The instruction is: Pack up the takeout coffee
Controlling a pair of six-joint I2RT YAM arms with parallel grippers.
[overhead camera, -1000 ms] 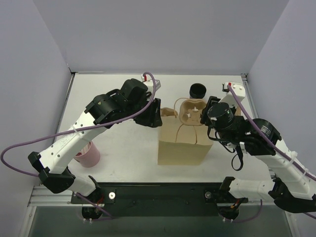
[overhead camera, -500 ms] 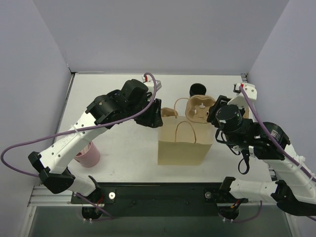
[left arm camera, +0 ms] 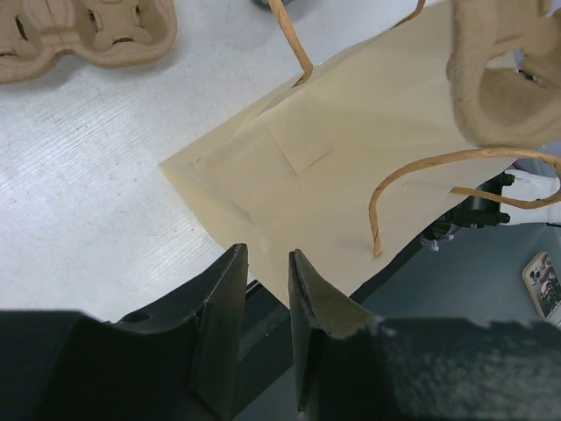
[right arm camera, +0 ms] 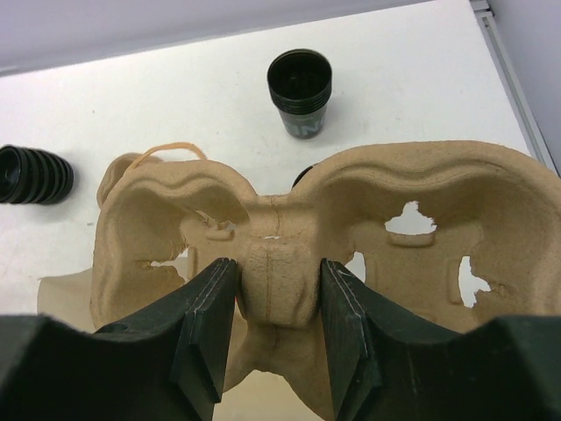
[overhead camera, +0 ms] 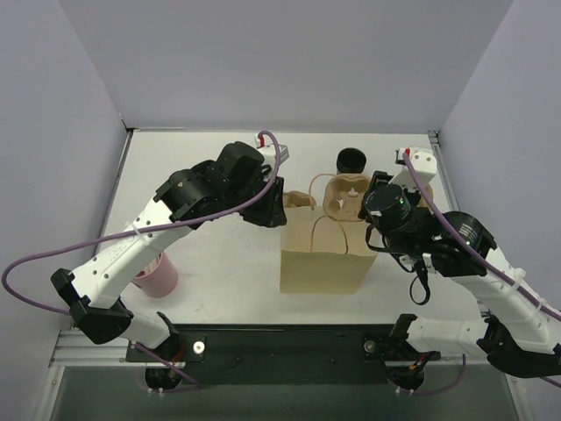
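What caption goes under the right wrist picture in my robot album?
The right gripper pinches the middle ridge of the brown pulp carrier, with a stack of black cups behind it.

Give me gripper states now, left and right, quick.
Left gripper: jaws nearly together at the paper bag edge; grip cannot be told.
Right gripper: closed on the pulp carrier, at its centre ridge.

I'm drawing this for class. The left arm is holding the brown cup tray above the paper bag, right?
No, wrong arm. The right gripper holds the brown cup tray above the paper bag; the right wrist view shows its jaws clamped on the tray's middle ridge.
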